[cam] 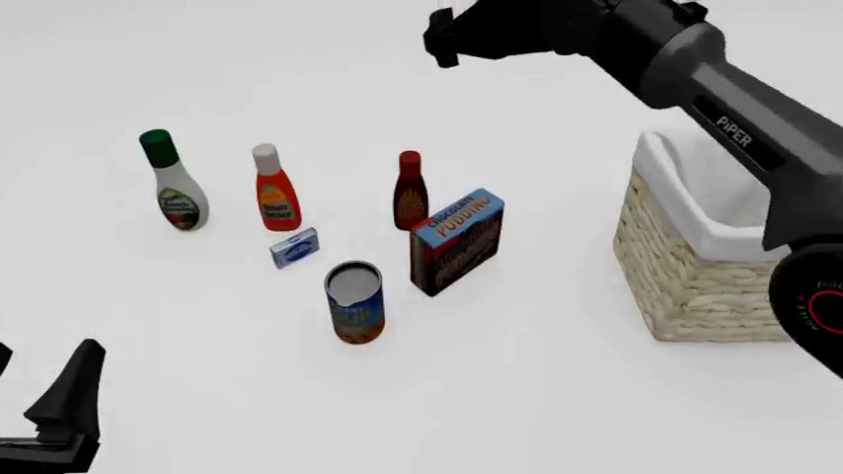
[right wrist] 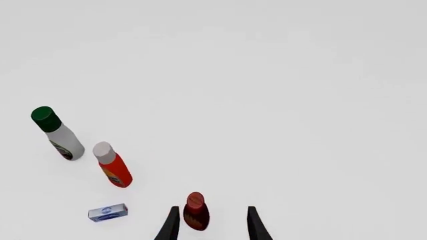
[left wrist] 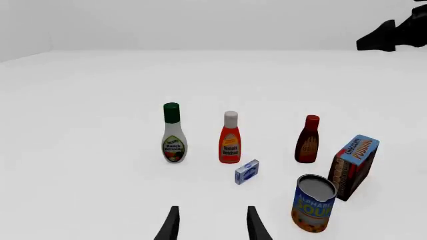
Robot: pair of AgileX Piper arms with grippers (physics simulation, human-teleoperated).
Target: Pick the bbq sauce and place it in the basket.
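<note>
Right pincer (right wrist: pixel 210 223) open, hanging above the bbq sauce (right wrist: pixel 196 212), cap between the fingertips in the wrist view, no contact yet. Left pincer (left wrist: pixel 210 223) open too, parked low at near left, well apart from everything. Bbq sauce (cam: pixel 410 192) stands upright mid-surface, pudding box (cam: pixel 456 241) just beside it on the near right, orange bottle (cam: pixel 275 189) to its left. Basket (cam: pixel 685 259) sits at right. Risk: an off-centre descent could tip the narrow bottle or clip the box.

A rough woven wicker basket (cam: pixel 685 267) with smooth white cloth lining; a glossy bbq sauce (cam: pixel 410 193) bottle; a metal-topped can (cam: pixel 354 301).
</note>
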